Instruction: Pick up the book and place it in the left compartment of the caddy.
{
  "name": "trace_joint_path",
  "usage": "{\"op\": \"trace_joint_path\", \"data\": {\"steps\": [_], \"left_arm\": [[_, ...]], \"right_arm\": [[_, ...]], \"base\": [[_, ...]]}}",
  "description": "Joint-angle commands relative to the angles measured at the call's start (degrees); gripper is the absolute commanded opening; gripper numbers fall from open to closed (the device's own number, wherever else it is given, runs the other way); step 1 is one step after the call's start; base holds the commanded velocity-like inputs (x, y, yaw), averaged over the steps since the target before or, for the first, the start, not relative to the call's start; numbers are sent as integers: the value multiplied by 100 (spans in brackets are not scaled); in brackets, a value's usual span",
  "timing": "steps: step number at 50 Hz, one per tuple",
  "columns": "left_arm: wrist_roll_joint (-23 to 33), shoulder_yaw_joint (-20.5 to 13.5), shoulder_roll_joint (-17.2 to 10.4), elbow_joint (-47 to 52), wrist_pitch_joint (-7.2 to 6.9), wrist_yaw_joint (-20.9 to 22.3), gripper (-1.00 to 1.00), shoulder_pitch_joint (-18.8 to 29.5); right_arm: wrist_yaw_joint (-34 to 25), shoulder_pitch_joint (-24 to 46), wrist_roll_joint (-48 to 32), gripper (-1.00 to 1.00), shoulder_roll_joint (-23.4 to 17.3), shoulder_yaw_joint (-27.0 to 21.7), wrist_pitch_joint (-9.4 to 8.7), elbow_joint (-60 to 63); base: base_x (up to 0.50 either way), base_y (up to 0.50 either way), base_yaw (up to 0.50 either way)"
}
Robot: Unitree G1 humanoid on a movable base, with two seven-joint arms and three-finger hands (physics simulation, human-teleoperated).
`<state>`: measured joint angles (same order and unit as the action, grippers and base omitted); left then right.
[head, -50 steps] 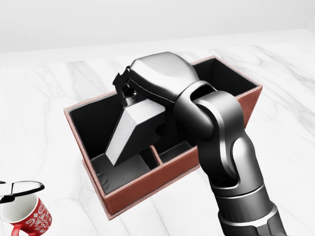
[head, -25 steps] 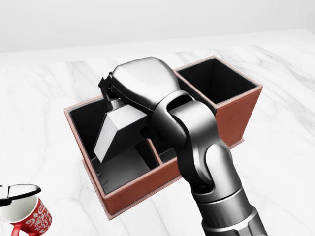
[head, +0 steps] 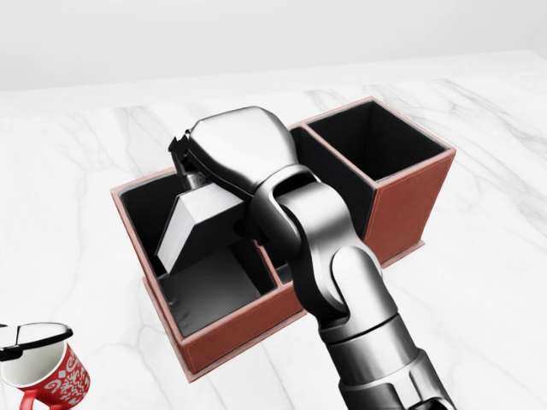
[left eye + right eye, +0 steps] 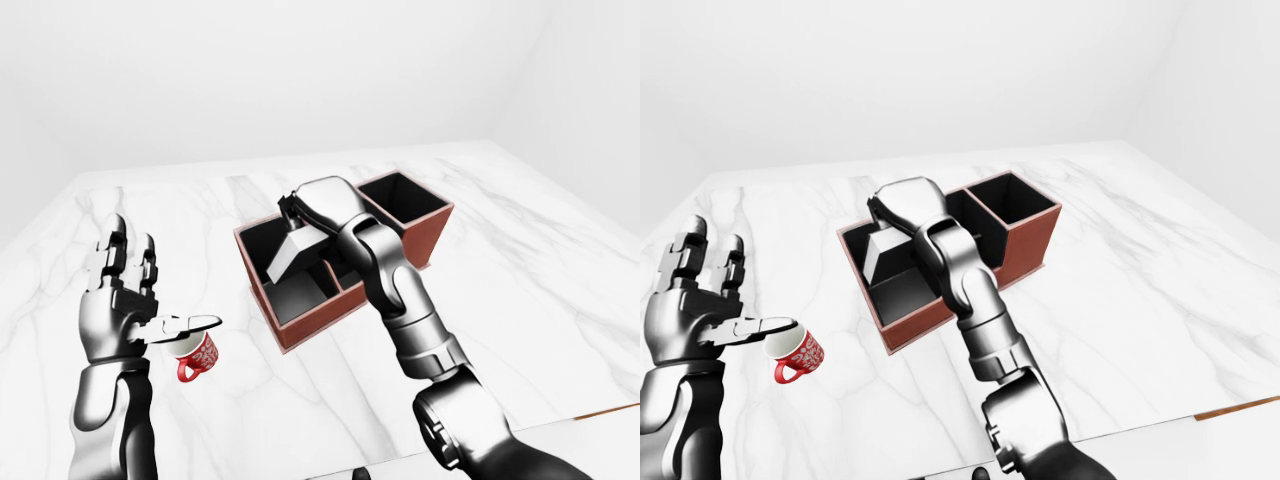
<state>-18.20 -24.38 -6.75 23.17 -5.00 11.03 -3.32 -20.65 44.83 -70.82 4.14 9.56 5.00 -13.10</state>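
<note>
Right hand [image 3: 235, 158] over the caddy [image 3: 226, 337], fingers clamped on the book [image 3: 190, 224], tilted with its low end dipping into the left compartment, probably to slide in clear of the divider. Left hand [image 4: 125, 300] idle at far left, fingers spread wide, just above a mug [image 4: 196, 355] on the desk [image 4: 520, 260].

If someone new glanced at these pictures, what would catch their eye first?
First, the right hand at the head view's centre, gripping a grey book tilted down into the left compartment of the red-brown caddy. Next, the left hand raised open at the left-eye view's left, above a red mug.
</note>
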Motion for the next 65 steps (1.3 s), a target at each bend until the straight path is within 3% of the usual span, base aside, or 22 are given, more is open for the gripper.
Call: {"op": "trace_joint_path", "data": {"steps": [1, 33, 65], "left_arm": [[-4, -3, 6, -71, 0, 21, 100, -15], [-92, -109, 0, -145, 0, 51, 100, -70], [-97, -112, -13, -322, 0, 58, 100, -60]], "right_arm": [[628, 159, -61, -100, 16, -52, 0, -611], [1686, -118, -500, -100, 116, 121, 0, -1513], [1204, -90, -258, -100, 130, 85, 0, -1566]], "base": [[0, 0, 0], [0, 0, 0], [0, 0, 0]]}}
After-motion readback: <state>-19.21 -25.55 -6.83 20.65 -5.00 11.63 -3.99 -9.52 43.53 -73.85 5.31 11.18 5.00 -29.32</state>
